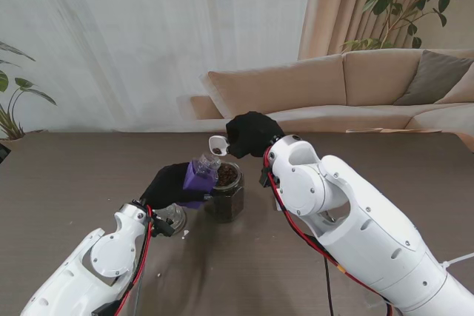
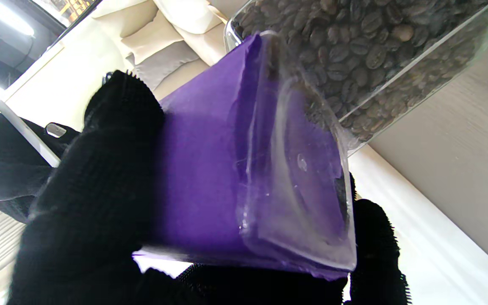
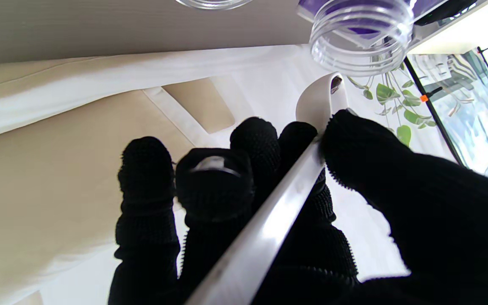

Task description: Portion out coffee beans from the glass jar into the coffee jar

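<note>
Tipping the purple coffee jar [image 1: 198, 178] in my left hand [image 1: 167, 186] beside the glass jar [image 1: 226, 192]; my right hand [image 1: 252, 134] grips the white scoop [image 1: 218, 143], next spooning beans in

Black knit hands [image 2: 87, 203], glossy white spoon [image 3: 269, 228].

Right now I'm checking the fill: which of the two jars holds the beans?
The glass jar standing on the table, open and full of dark beans. The other, the purple-labelled jar, is tilted in the left hand beside it and looks empty.
</note>
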You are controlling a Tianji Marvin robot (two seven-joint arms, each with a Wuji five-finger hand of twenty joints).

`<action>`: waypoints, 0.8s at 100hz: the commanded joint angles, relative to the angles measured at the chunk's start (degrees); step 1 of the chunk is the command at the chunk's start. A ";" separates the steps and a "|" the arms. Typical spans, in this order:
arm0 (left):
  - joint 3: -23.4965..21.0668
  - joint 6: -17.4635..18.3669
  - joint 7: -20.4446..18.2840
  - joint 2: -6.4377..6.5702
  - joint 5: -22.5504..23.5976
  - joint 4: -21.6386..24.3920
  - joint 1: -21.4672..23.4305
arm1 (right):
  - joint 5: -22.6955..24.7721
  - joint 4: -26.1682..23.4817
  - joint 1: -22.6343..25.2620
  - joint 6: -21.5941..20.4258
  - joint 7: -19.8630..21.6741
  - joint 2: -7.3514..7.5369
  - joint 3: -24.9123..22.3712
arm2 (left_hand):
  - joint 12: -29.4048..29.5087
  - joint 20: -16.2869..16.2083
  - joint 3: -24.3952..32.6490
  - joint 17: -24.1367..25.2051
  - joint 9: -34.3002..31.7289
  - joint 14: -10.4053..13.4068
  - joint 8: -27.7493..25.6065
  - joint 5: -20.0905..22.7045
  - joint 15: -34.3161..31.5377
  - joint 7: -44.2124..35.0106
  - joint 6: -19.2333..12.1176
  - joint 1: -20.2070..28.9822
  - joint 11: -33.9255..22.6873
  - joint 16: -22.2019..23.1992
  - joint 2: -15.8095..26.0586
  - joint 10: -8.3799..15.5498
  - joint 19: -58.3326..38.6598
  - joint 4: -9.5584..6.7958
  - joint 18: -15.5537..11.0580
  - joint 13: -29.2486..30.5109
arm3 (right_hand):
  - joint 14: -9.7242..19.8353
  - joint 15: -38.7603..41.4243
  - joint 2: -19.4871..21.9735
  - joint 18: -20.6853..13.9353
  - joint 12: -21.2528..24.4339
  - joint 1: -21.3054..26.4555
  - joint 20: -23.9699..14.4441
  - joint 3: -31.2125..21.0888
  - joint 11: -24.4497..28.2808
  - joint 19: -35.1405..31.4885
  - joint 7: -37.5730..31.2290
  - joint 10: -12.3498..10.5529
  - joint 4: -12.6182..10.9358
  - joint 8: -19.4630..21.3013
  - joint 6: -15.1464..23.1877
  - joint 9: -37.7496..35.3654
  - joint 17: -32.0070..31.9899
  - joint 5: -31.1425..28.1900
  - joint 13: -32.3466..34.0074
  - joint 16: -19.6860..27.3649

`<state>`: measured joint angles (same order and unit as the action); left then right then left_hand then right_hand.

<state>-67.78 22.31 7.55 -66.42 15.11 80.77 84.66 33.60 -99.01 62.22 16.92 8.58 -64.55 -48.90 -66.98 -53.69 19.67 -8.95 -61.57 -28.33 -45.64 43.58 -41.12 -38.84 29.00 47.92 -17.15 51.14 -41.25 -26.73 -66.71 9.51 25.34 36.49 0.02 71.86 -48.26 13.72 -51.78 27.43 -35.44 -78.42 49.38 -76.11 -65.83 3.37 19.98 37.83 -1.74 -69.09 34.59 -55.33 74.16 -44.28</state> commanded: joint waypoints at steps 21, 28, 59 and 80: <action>-0.14 1.32 -0.93 -0.45 -0.33 -0.71 -0.58 | -0.01 -0.65 0.31 -1.12 1.67 0.06 1.30 | -0.31 0.36 24.13 1.93 -0.43 -2.09 -3.55 8.12 -3.66 -10.76 -4.46 10.22 0.05 1.40 13.70 2.94 0.71 -2.48 -7.89 -0.71 | 4.56 0.63 -0.41 0.44 -0.62 0.26 0.01 -3.39 0.49 0.76 -0.89 1.55 0.45 0.80 0.65 -1.73 19.25 0.29 1.52 -0.46; -0.16 1.79 -0.84 -0.48 -0.39 -1.13 -0.77 | 0.09 -0.59 0.41 -1.45 1.58 0.07 1.42 | -0.33 0.36 24.13 1.93 -0.39 -2.06 -3.56 8.09 -3.66 -10.76 -4.49 10.21 0.05 1.40 13.72 3.00 0.71 -2.47 -7.89 -0.75 | 4.58 0.63 -0.43 0.44 -0.64 0.27 0.01 -3.40 0.48 0.76 -0.88 1.63 0.45 0.82 0.66 -1.70 19.25 0.29 1.52 -0.46; -0.03 3.08 -0.54 -0.60 -0.57 -2.08 -1.32 | 3.11 -1.48 1.95 -5.10 0.53 0.38 0.71 | -0.42 0.38 24.14 1.95 -0.34 -2.05 -3.54 8.06 -3.67 -10.77 -4.51 10.25 0.01 1.39 13.71 3.07 0.74 -2.49 -7.90 -0.73 | 4.70 0.63 -0.45 0.44 -0.69 0.22 0.00 -3.46 0.51 0.76 -0.86 1.45 0.46 0.89 0.78 -1.75 19.25 0.27 1.53 -0.47; -0.20 3.98 -0.47 -0.61 -0.70 -1.91 -1.37 | 5.46 -2.58 2.61 -6.96 -0.53 0.43 0.89 | -0.44 0.39 24.13 1.95 -0.38 -1.99 -3.50 8.03 -3.68 -10.74 -4.46 10.33 0.02 1.39 13.73 3.02 0.74 -2.47 -7.90 -0.70 | 4.78 0.63 -0.46 0.27 -0.68 0.19 0.01 -3.55 0.48 0.79 -0.87 1.38 0.48 0.94 0.92 -1.77 19.22 0.26 1.54 -0.48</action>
<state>-67.76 25.80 7.82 -66.67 14.62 78.44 83.36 38.07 -100.64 64.40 10.90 7.86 -64.04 -48.47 -66.98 -53.69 19.67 -8.95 -61.57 -28.33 -45.64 43.58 -41.12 -38.84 29.00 47.92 -17.15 51.14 -41.25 -26.73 -66.71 9.51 25.34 36.49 0.02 71.86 -48.26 13.72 -51.87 27.43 -35.44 -78.42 49.36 -76.11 -65.83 3.37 19.98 37.83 -1.84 -69.09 34.59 -55.32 74.16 -44.28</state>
